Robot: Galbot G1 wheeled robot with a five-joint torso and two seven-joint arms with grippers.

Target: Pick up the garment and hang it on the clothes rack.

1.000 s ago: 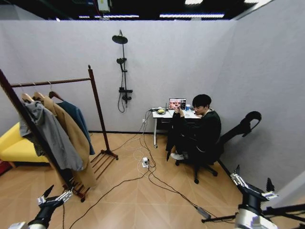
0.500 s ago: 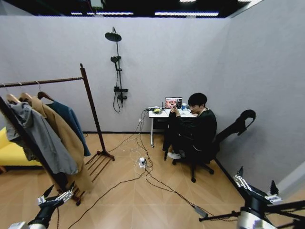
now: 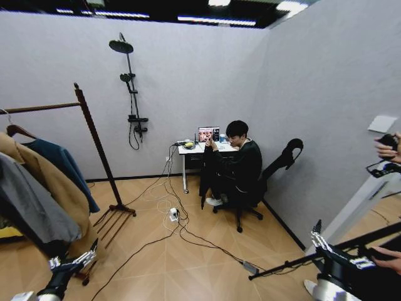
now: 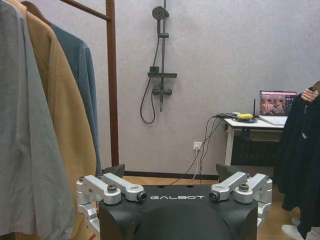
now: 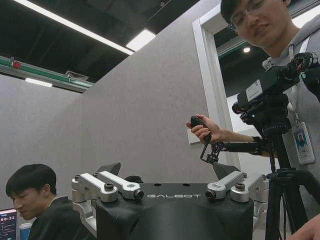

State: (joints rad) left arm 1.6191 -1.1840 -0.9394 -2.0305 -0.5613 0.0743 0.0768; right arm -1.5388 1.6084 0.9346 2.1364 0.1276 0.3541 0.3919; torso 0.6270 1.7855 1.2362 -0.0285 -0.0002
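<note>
The clothes rack (image 3: 94, 150) stands at the left, one dark wooden post and its bar in view. The teal-blue garment (image 3: 59, 166) hangs on the bar from a wooden hanger, nearest the post, beside a tan coat (image 3: 50, 182) and a grey jacket (image 3: 28, 210). My left gripper (image 3: 74, 257) is low at the front left, open and empty, a little in front of the hanging clothes. The left wrist view looks past the left gripper (image 4: 171, 172) at the garment (image 4: 82, 65) and the rack's post (image 4: 112, 80). Low at the front right, far from the rack, my right gripper (image 3: 335, 248) (image 5: 167, 170) is open and empty.
Cables and a power strip (image 3: 173, 214) trail over the wooden floor in the middle. A desk (image 3: 194, 149) with a laptop and an occupied office chair (image 3: 241, 213) stand at the back wall. A camera tripod (image 3: 351, 213) stands close at the right. A shower fitting (image 3: 130, 94) hangs on the wall.
The camera has swung to the right, so the rack and clothes have slid toward the picture's left edge and a person's hands have come into view at the right. Both grippers stay low and open.
</note>
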